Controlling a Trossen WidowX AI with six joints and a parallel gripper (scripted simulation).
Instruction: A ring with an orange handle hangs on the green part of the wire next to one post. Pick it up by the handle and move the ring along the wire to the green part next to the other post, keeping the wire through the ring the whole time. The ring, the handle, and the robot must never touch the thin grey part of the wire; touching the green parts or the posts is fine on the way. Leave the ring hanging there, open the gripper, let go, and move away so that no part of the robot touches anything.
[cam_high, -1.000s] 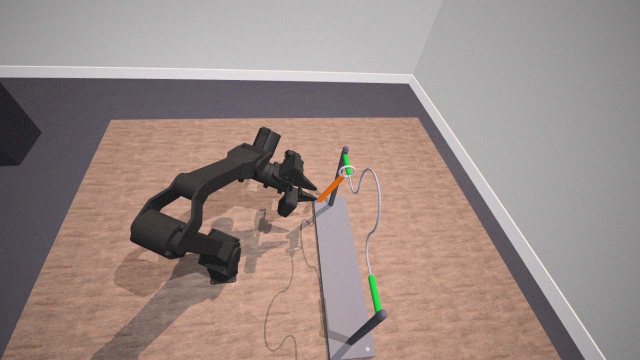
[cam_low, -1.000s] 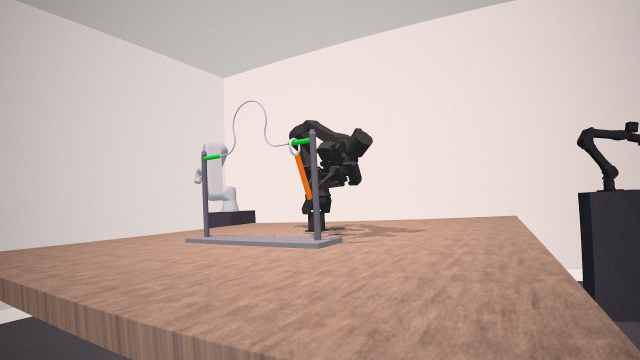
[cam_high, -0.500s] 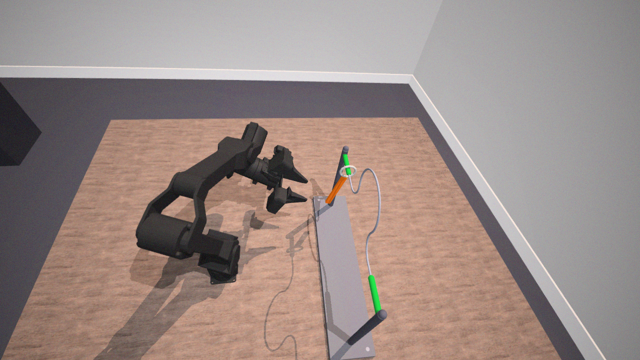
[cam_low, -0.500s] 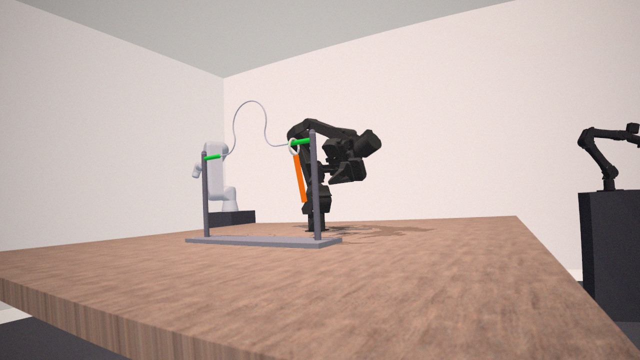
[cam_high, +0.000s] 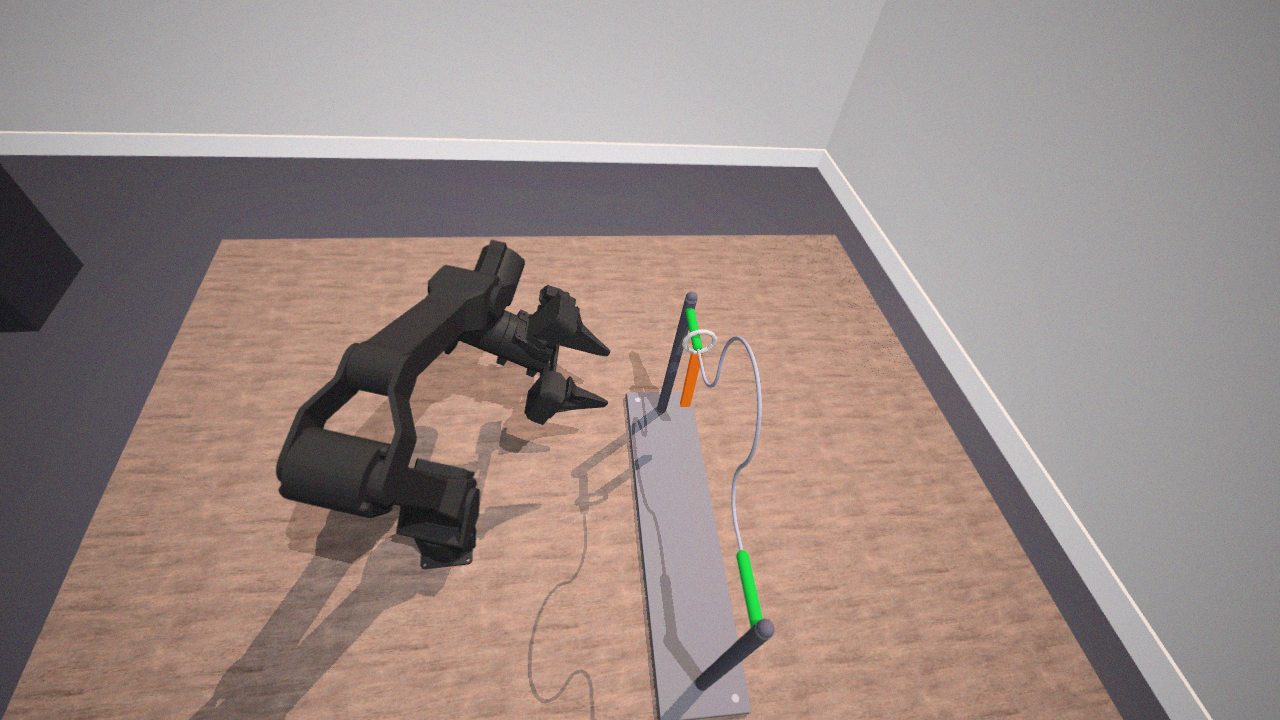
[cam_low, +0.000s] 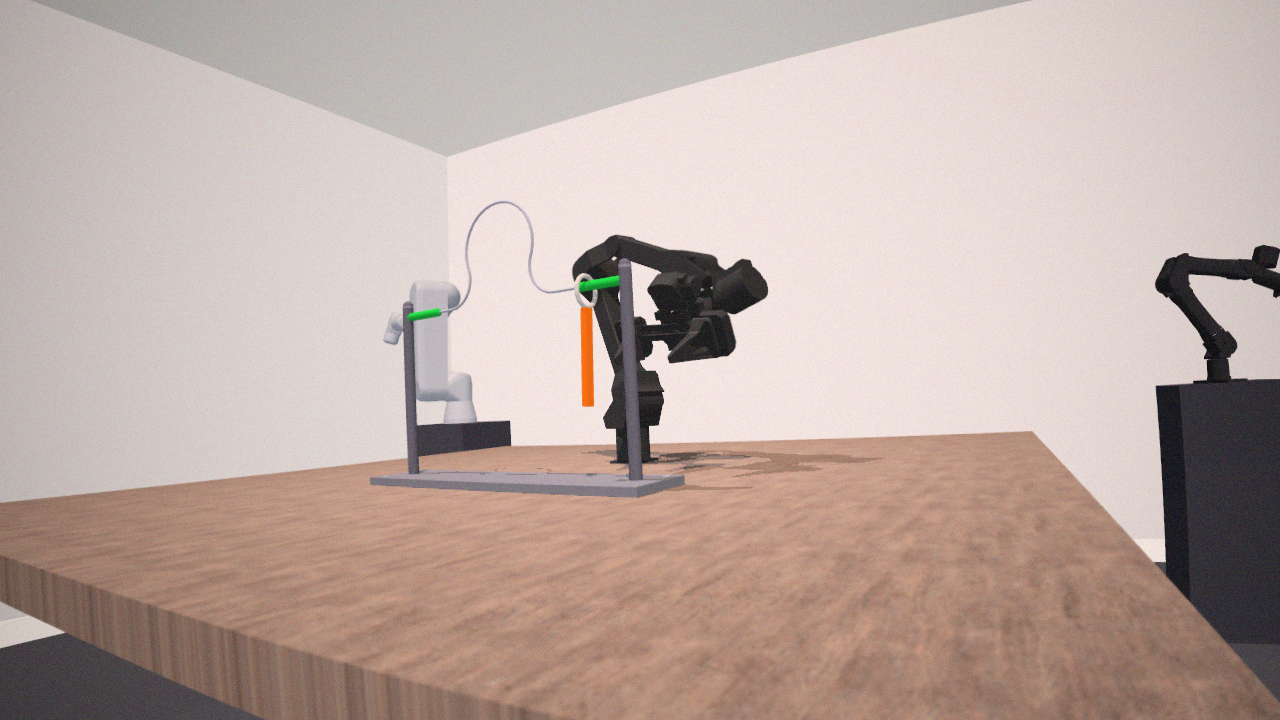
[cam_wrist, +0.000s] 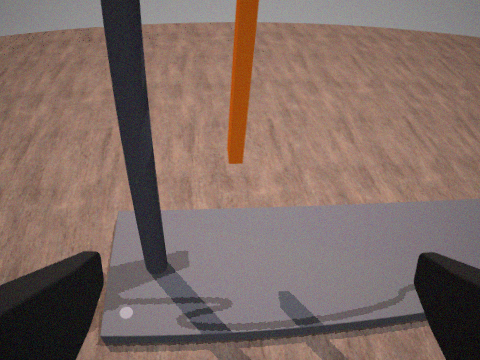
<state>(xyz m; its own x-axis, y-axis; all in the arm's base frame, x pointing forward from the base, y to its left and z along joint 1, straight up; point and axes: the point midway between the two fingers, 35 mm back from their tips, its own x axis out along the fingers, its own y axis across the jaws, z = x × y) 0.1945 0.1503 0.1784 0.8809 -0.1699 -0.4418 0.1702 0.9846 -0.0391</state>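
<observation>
The white ring (cam_high: 713, 336) (cam_low: 576, 288) hangs around the wire at the inner end of the green part (cam_high: 691, 320) (cam_low: 605, 282) by the near post in the exterior view. Its orange handle (cam_high: 690, 380) (cam_low: 587, 358) (cam_wrist: 243, 85) hangs almost straight down, beside that post (cam_high: 674, 358) (cam_low: 631, 376) (cam_wrist: 132, 110). My gripper (cam_high: 607, 377) (cam_wrist: 262, 271) is wide open and empty, on the arm's side of the post and handle, with a gap to both. The other green part (cam_high: 749, 586) (cam_low: 424, 315) is at the far end of the wire.
The thin grey wire (cam_high: 759, 402) (cam_low: 503, 202) bends in a high arch between the green parts. The other post (cam_high: 733, 656) (cam_low: 410, 394) stands at the opposite end of the base plate (cam_high: 680, 519) (cam_low: 501, 485) (cam_wrist: 300, 235). Other robot arms stand in the background of the exterior view.
</observation>
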